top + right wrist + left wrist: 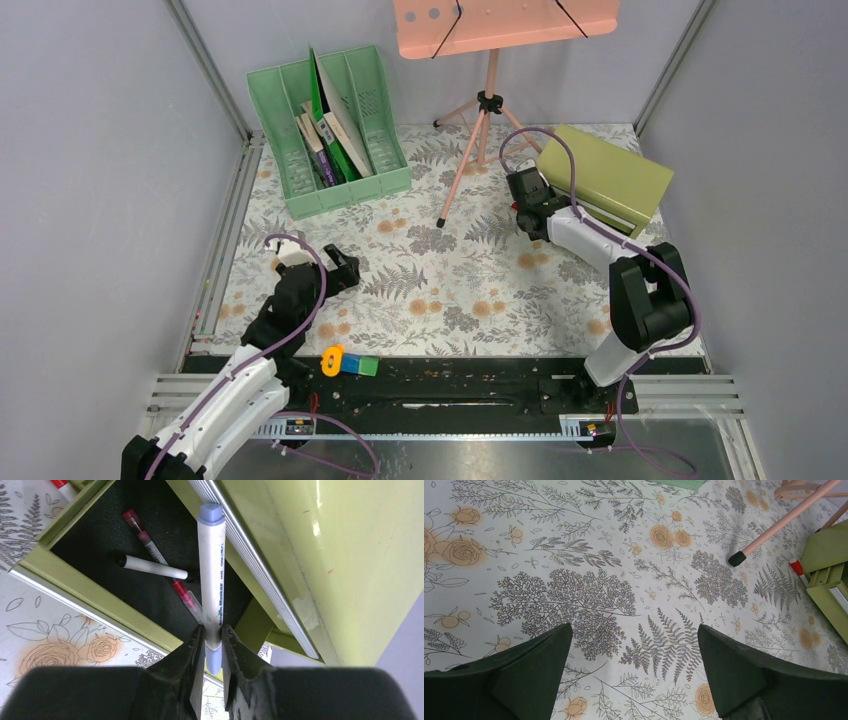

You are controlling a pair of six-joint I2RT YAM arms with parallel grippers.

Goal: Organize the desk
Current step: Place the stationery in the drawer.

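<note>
The desk [470, 270] is a floral-cloth tabletop. My right gripper [212, 635] is shut on a white marker with lilac caps [211, 570], held over the open drawer [150, 580] of the olive-green drawer box [605, 178]. In the drawer lie a red-capped pen [155, 555] and a white pen with black ends [155, 568]. In the top view my right gripper [525, 205] is at the box's left side. My left gripper [634, 645] is open and empty above bare cloth [624, 590]; in the top view it [345, 270] is at the left.
A green slotted file rack [330, 130] with books stands at the back left. A pink music stand [480, 110] with tripod legs stands at the back centre; one foot [737, 558] shows in the left wrist view. A yellow, blue and green object [348, 363] lies at the near rail.
</note>
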